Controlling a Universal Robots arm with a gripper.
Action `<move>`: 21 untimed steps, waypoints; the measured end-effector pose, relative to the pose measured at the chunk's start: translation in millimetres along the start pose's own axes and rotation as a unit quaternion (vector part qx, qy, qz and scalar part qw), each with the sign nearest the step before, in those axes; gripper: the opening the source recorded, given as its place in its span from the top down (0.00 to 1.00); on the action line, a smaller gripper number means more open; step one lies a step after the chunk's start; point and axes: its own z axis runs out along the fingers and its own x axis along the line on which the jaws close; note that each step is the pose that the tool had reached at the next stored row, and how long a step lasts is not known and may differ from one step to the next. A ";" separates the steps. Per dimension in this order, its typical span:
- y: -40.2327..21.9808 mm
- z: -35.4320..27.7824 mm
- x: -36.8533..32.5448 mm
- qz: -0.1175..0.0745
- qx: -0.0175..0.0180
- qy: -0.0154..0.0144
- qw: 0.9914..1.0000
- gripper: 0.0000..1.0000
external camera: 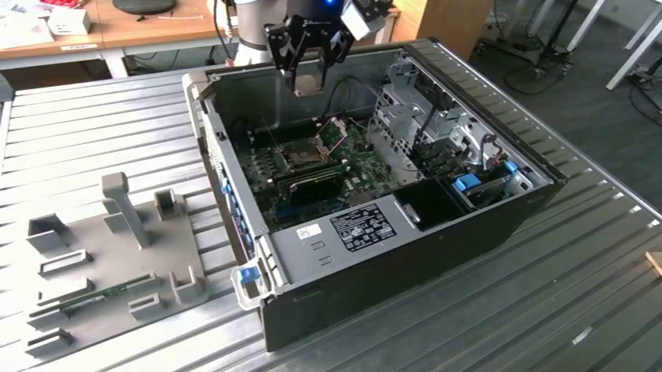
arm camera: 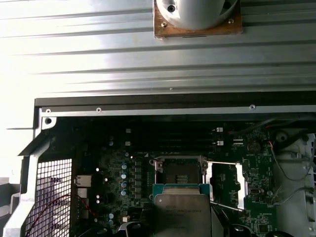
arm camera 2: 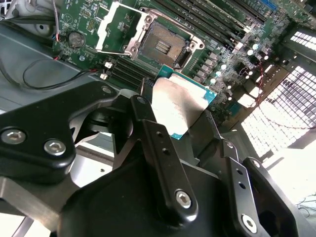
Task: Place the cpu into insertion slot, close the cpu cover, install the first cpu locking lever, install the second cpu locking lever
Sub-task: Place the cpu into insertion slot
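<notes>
My gripper (external camera: 309,71) hangs above the open computer case, shut on the cpu (external camera: 307,84), a flat silver-topped chip held by its edges. In the second wrist view the cpu (arm camera 2: 180,98) sits between the black fingers (arm camera 2: 148,123), above the green board. The insertion slot (external camera: 301,156) lies bare on the board below, a square black-rimmed socket that also shows in both wrist views (arm camera 2: 163,47) (arm camera: 178,174). The cpu cover (external camera: 333,133) is swung up and open beside the socket, a thin silvery frame (arm camera 2: 109,27) (arm camera: 225,185). The cpu (arm camera: 181,215) hovers well above the socket.
The case walls (external camera: 217,147) surround the board, with a metal drive cage (external camera: 414,108) on the exterior view's right. Black memory sticks (external camera: 310,186) lie near the socket. A grey fixture tray (external camera: 114,256) rests on the ribbed metal table (external camera: 579,256).
</notes>
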 end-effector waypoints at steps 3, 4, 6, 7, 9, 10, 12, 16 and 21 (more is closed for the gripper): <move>-0.1 1.1 0.0 0.000 0.000 0.000 1.000 0.46; -0.1 1.1 0.0 0.000 0.000 0.000 1.000 0.46; -0.1 1.3 0.0 0.000 0.000 0.000 1.000 0.46; -0.1 1.5 0.0 0.000 0.000 0.000 1.000 0.46; -0.2 2.0 0.0 0.000 0.000 0.000 1.000 0.46; -0.2 2.3 0.0 0.000 0.000 0.000 1.000 0.46; -0.2 2.8 0.0 0.000 0.000 0.000 1.000 0.46; -0.4 3.9 -0.1 0.000 0.000 0.000 1.000 0.46; -0.4 5.1 -0.1 0.000 0.000 0.000 1.000 0.46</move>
